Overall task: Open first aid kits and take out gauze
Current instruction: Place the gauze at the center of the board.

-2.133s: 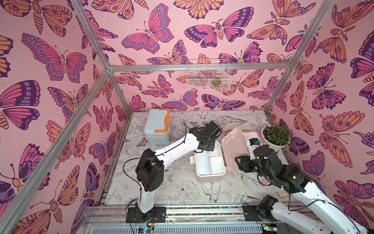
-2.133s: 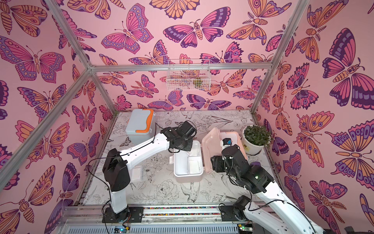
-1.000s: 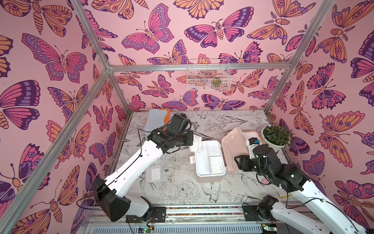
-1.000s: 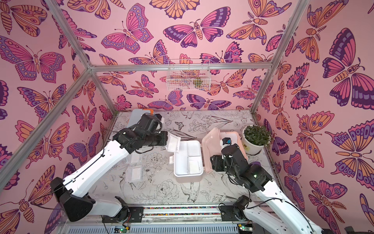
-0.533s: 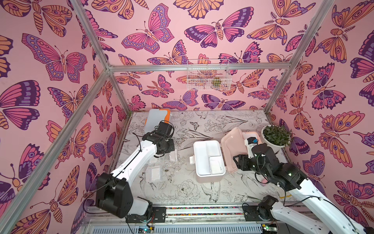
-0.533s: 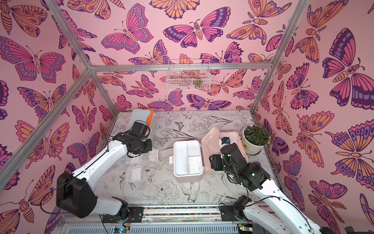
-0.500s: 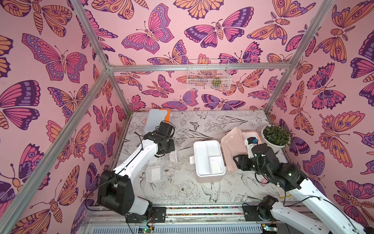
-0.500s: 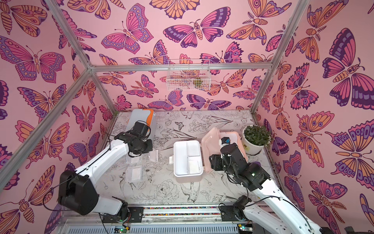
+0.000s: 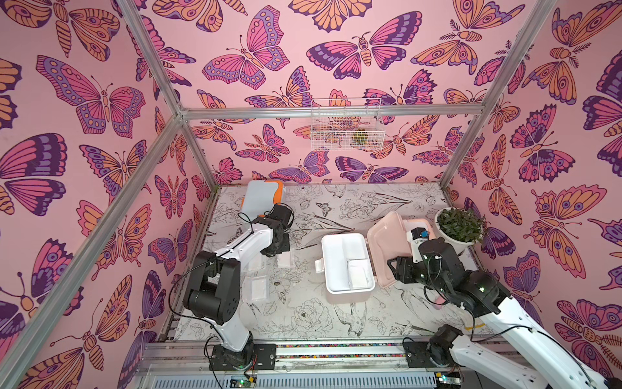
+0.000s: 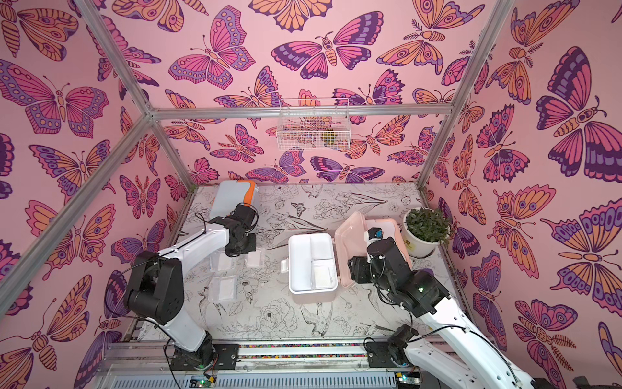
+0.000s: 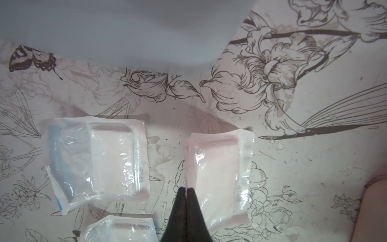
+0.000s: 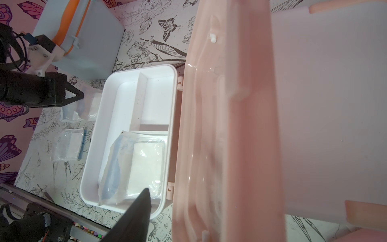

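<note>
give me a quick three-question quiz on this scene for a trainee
1. How many gauze packets show outside the white kit?
2. True or false: the blue-grey kit is open.
3. The left end effector is: A open, B shut, C out of view.
Key: 1 three; 2 false; 3 B.

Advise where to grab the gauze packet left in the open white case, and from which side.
On the packet, pinch the blue-tinted edge from above, on the side away from the lid. That edge seems lifted off the case floor; the pad half lies flat, and the raised lid blocks the other side.
</note>
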### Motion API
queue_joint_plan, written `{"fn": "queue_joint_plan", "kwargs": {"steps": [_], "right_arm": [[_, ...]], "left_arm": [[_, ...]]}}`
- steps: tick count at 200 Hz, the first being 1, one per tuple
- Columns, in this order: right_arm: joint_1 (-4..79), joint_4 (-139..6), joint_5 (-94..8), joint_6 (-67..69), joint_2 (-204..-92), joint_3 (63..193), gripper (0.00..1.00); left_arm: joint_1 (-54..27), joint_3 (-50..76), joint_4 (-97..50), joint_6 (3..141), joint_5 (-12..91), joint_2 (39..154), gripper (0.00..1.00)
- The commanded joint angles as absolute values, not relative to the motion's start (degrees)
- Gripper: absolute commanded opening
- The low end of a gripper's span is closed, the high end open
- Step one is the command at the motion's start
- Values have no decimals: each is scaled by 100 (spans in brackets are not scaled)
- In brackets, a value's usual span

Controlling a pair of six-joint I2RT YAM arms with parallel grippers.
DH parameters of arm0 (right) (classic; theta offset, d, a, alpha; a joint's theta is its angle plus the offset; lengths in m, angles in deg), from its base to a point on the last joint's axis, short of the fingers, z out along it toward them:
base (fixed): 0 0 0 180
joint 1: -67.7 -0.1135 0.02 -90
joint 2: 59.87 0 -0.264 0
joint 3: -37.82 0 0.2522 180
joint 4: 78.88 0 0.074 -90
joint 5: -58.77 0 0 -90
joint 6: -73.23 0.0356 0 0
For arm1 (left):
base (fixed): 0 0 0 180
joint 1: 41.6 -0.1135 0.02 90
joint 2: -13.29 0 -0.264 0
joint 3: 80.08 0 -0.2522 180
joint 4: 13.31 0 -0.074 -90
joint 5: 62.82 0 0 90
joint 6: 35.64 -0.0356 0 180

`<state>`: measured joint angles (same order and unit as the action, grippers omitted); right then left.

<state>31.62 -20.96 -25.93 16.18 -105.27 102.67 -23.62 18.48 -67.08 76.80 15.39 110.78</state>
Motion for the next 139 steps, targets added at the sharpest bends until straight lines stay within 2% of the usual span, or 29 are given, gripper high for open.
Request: {"fn": "queue_joint_plan", "kwargs": {"steps": [1,70,78,89,103,139], "right_arm": [[3181,-2047,-2718,1523,-10601,10265,62],[3181,-2196,-2823,1586,-10723,10230,61],[3181,-2206,-2827,1588,-10733,10230,61],[3175,-2196,-2822,1585,-10748,10245,61],[3183,-2193,-2809,1580,-10759,10263,61],[3176,-2221,-2820,1590,-10828,10265,61]], "left_arm": [[-2470,1771,-6632,7402,1262,11259,0],[-2552,1761,-6664,7293,1137,11368,0],[-2554,1755,-6672,7295,1149,11353,8],[-2552,1736,-6745,7328,1188,11303,27],[-2552,1770,-6785,7379,1266,11143,39],[-2543,2020,-6842,7541,1353,10455,46]]}}
